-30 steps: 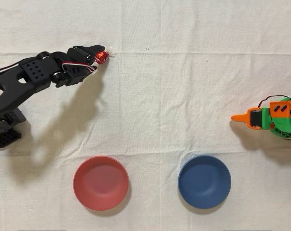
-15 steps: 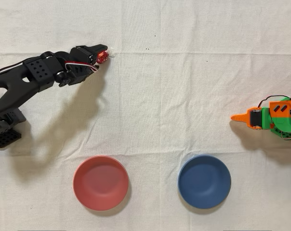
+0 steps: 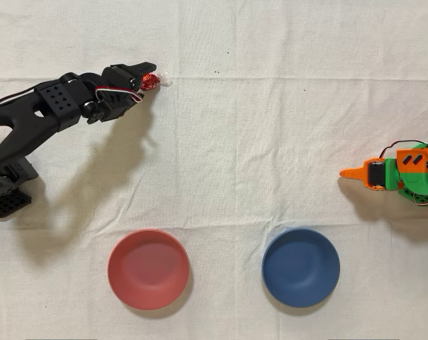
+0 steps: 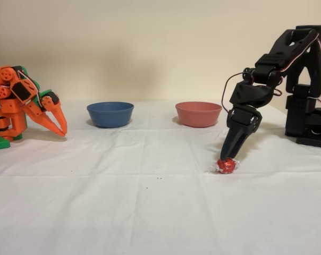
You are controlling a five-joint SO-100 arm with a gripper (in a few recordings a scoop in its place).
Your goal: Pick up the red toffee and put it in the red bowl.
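1. In the overhead view, your black arm [image 3: 44,117] is reaching in from the left edge toward the upper left of the frame, over a white cloth [image 3: 271,163] that is covering the table.
2. Your gripper [image 3: 147,76] is sitting at the toffee [image 3: 151,81], in the upper left of that view. The fingers are part open around the candy, but you cannot tell from either view whether they are truly clamping it.
3. In the fixed view, the gripper [image 4: 230,158] is pointing steeply down at the right of centre, and the toffee [image 4: 227,166] is lying on the cloth right at its tips. The red foil is shining, and a clear twisted end is sticking out to the left.
4. The red bowl [image 3: 148,269] is sitting at the lower left of the overhead view, well apart from the toffee. In the fixed view, it [image 4: 198,113] is standing behind the gripper, right of centre.
5. A blue bowl [image 3: 300,267] is sitting beside the red one, at the lower right of the overhead view. In the fixed view, it [image 4: 110,113] is standing left of centre.
6. The idle orange arm [image 3: 402,173] is resting at the right edge of the overhead view. In the fixed view, it [image 4: 22,106] is at the far left, pointing down toward the cloth.
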